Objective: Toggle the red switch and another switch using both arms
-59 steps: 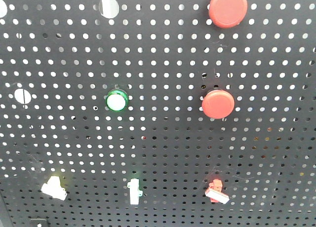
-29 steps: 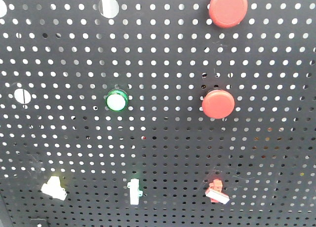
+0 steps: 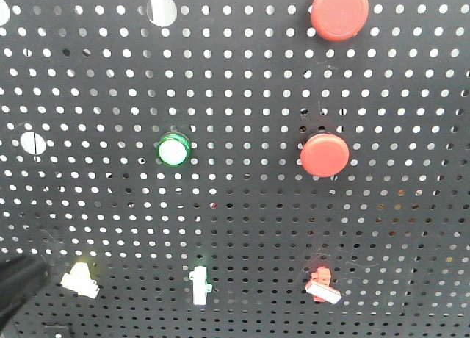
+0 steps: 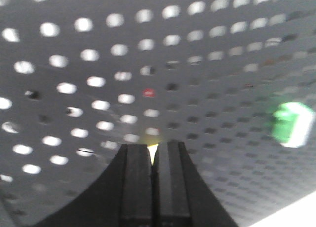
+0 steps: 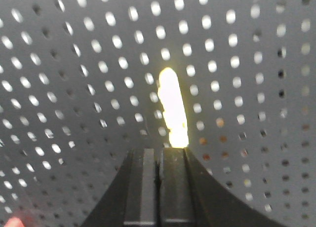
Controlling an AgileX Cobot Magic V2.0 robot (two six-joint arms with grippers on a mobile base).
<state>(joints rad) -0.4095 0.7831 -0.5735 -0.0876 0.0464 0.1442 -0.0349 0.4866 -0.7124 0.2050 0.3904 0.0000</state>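
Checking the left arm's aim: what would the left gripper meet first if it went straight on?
Probably the pale yellow switch: in the wrist view a sliver of it shows right beyond the shut tips of the left gripper. Depth is unclear.

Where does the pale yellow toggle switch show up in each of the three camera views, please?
Front view: pale yellow switch, bottom left, beside a dark blurred gripper part.
Left wrist: the same switch, only a sliver just above the shut jaws, bottom centre.
Right wrist: a washed-out yellowish bar above the shut jaws; cannot tell whether it is this switch.
Shared landmark: the perforated board.
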